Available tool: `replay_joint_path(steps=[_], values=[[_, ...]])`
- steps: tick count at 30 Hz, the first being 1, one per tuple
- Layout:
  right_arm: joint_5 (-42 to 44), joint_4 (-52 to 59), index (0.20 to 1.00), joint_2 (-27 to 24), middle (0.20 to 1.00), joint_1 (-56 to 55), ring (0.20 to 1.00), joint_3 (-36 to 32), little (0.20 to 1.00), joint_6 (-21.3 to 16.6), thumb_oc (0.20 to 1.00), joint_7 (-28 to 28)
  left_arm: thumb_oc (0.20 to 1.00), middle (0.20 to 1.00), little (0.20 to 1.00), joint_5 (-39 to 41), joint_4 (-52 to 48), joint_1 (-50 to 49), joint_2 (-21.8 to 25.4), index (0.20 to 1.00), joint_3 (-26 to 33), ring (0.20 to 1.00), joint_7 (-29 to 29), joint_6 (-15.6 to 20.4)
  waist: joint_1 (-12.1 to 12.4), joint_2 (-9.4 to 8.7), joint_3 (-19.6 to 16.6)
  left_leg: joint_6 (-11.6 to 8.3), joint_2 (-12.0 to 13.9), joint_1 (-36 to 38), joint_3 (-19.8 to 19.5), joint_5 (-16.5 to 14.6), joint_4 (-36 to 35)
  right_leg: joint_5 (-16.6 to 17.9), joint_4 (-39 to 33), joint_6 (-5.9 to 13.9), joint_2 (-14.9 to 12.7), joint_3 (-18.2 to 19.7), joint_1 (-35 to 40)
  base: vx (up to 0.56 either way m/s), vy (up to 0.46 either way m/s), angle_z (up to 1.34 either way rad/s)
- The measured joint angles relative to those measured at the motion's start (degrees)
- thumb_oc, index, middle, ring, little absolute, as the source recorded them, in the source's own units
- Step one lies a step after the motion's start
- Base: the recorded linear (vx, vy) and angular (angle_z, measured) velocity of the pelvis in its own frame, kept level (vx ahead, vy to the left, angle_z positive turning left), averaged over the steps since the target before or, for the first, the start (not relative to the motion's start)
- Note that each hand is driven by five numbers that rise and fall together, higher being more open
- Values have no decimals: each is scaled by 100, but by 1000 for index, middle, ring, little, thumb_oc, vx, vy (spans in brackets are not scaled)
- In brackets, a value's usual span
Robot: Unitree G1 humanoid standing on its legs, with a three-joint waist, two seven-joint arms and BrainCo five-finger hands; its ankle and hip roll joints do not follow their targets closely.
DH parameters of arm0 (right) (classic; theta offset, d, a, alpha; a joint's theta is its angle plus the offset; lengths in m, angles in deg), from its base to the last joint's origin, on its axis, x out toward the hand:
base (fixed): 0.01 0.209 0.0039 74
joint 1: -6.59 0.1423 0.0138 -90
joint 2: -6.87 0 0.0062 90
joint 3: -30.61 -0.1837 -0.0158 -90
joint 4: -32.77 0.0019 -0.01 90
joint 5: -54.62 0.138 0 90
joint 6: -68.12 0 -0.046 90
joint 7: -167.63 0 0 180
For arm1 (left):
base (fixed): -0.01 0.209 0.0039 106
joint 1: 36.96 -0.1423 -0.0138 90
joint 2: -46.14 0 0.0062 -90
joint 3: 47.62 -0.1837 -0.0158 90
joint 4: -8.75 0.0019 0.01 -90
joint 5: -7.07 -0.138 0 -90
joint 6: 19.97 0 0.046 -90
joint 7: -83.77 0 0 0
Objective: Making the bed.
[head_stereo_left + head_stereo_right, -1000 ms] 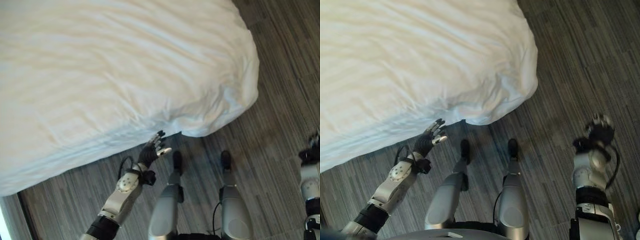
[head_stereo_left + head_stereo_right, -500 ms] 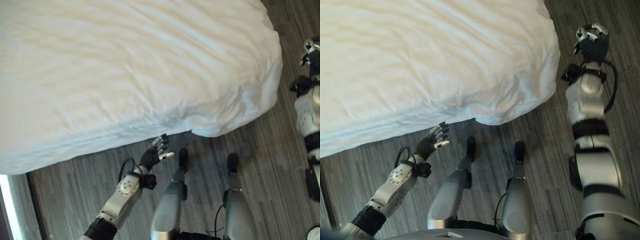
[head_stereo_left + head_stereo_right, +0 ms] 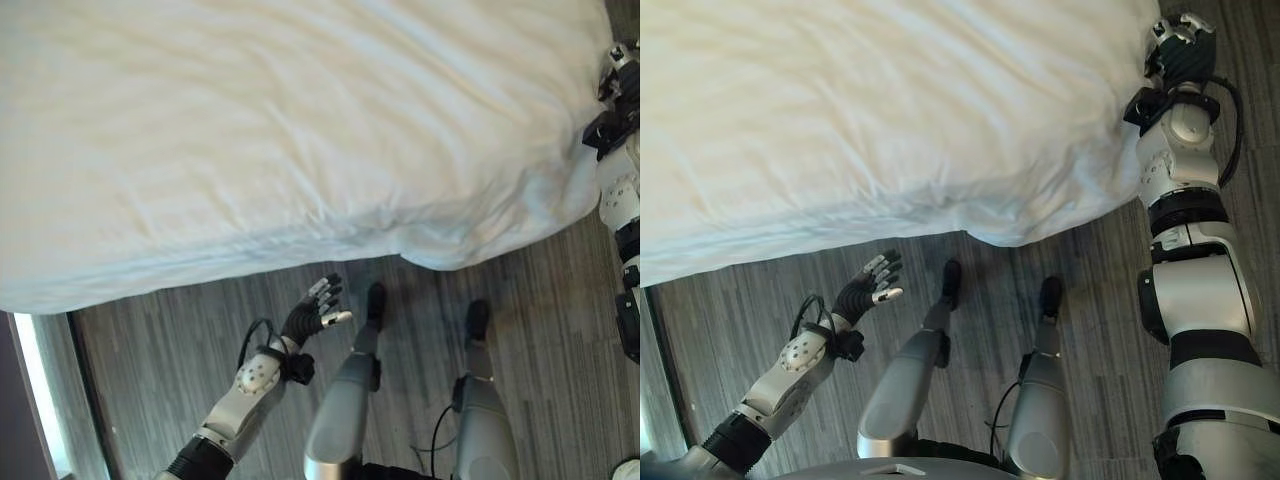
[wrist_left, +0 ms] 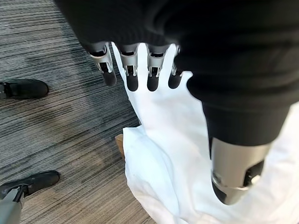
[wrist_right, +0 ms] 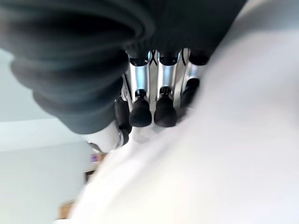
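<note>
Left robot hand [image 3: 312, 318] lower middle, fingers spread, holding nothing. Right robot hand [image 3: 1181, 50] upper right, seemingly curled at white duvet [image 3: 260, 130] corner.

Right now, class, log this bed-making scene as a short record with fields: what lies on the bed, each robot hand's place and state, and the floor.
bedding: white duvet covering the bed, wrinkled, its corner hanging over the edge
left robot hand: open, fingers spread, held over the floor below the duvet's edge, not touching it
right robot hand: raised at the duvet's corner; fingers curled against white cloth in its wrist view, grip unclear
floor: grey, striped
</note>
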Motion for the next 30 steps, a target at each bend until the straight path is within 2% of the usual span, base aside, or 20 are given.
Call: replay_joint_path(steps=[3,4,6,8,9,10,11,12,13,15,16,18,19,20,22,26,27,29,30], values=[[-13,-85,200,4,200,-163,200,-73,200,-69,200,17,1000,1000,1000,0,-7,64,-4,1000,-1,1000,37,11,8,-2,2,-5,-5,-244,1,26,16,21,0,17,-5,-7,-232,-25,15,1],[-16,-342,200,16,200,-218,200,-465,200,-180,200,-1,1000,1000,1000,-1,-13,66,-4,1000,-2,1000,64,37,40,-3,3,-5,-17,-468,-1,45,30,24,1,21,-16,-7,-452,0,0,0],[-9,-628,200,-2,200,-334,200,-726,200,-131,200,40,1000,1000,1000,-1,3,55,-14,1000,-10,1000,140,-2,61,-9,7,-2,-23,-633,4,79,27,78,2,30,-21,-4,-622,0,0,0],[-20,-881,200,55,200,-1058,200,-1160,200,-127,200,50,1000,1000,1000,-5,2,71,-35,1000,1,1000,185,-4,130,-12,9,1,-26,-723,-17,82,28,76,2,28,-22,-19,-699,15,-2,4],[-18,-1179,200,111,200,-1271,200,-1204,200,25,200,90,1000,1000,1000,-6,1,70,-32,1000,12,1000,200,-3,146,-12,9,1,-34,-751,-13,82,26,76,2,29,-29,-18,-732,0,0,0],[-15,-1353,200,224,200,-1609,200,-1266,200,92,200,114,1000,1000,1000,-9,1,63,-39,1000,32,1000,211,-4,128,-17,12,0,-33,-788,-6,81,25,61,2,46,-33,-14,-779,41,17,-1],[-17,-1334,200,429,200,-2098,200,-1628,200,43,200,45,1000,1000,1000,-16,0,49,-101,1000,112,1000,213,-5,129,-18,13,1,-36,-800,-11,81,3,48,2,53,-33,-16,-799,0,0,0],[-8,-1362,200,828,200,-2868,200,-2046,200,108,200,45,1000,1000,1000,-18,0,65,-188,1000,190,1000,225,-5,118,-21,15,1,-36,-836,-11,81,3,40,3,49,-32,-15,-822,37,9,-1],[-5,-1512,200,1005,200,-3153,200,-2122,200,189,200,48,1000,1000,1000,-19,-7,68,-190,1000,205,1000,225,-1,105,-23,16,1,-39,-846,-9,81,3,41,3,48,-36,0,-839,0,0,0],[-6,-1622,200,1449,200,-4126,200,-2309,200,192,200,-27,1000,1000,1000,-26,-16,47,-232,1000,340,1000,232,9,-102,-48,33,1,-41,-860,-9,81,3,39,4,51,-37,-2,-849,0,0,0],[-6,-1729,200,1518,200,-4528,200,-2308,200,255,200,-21,1000,1000,1000,-25,-6,57,-241,1000,352,1000,239,13,-290,-72,48,1,-36,-857,-15,81,4,39,4,52,-36,-5,-846,0,0,0],[-3,-1656,200,1567,200,-4980,200,-2493,200,257,200,-41,1000,1000,1000,-23,-3,57,-239,1000,497,1000,240,16,-465,-135,90,2,-43,-805,0,82,6,40,3,53,-36,16,-808,17,9,-3],[7,-1635,200,1516,200,-5238,200,-2543,200,251,200,-11,1000,1000,1000,-19,9,74,-244,1000,537,1000,243,14,-636,-188,123,1,-36,-727,3,80,5,36,3,59,-33,26,-734,66,32,-7],[34,-1450,200,1459,200,-5474,200,-2755,200,229,200,-26,1000,1000,1000,-17,22,76,-249,1000,582,1000,242,13,-777,-246,161,-3,-28,-587,11,75,3,10,2,92,-25,36,-601,21,28,-4],[264,-1069,200,1436,200,-5689,200,-3667,200,74,200,70,1000,1000,1000,-13,65,81,-262,1000,600,1000,243,1,-945,-291,191,-21,-25,-300,22,61,0,7,3,94,-17,52,-314,38,12,-3],[295,-815,200,855,200,-5763,200,-4171,200,-297,200,612,1000,1000,1000,-11,135,129,-277,1000,543,1000,225,15,-1030,-295,172,-81,-1,381,3,-14,-9,-57,1,89,-10,50,371,124,44,3],[285,-448,200,772,200,-5745,200,-4497,200,-373,200,831,1000,1000,1000,-5,207,126,-263,1000,554,1000,224,-1,-1090,-299,170,-65,-1,760,-40,-94,-9,-119,2,62,-10,-18,785,150,28,18],[260,-110,200,738,200,-5776,200,-4500,200,-500,200,929,1000,1000,1000,-1,183,-71,-239,1000,598,1000,223,40,-1093,-323,-63,-66,2,954,-112,-137,-9,-168,0,45,-11,-52,1029,104,28,16],[243,470,200,882,200,-5861,200,-4528,200,-452,200,1025,1000,1000,1000,-1,177,-258,-275,1000,792,1000,182,25,-1109,-348,-85,-47,-14,1154,-115,-182,-9,-182,5,26,-17,-108,1228,57,18,6]])
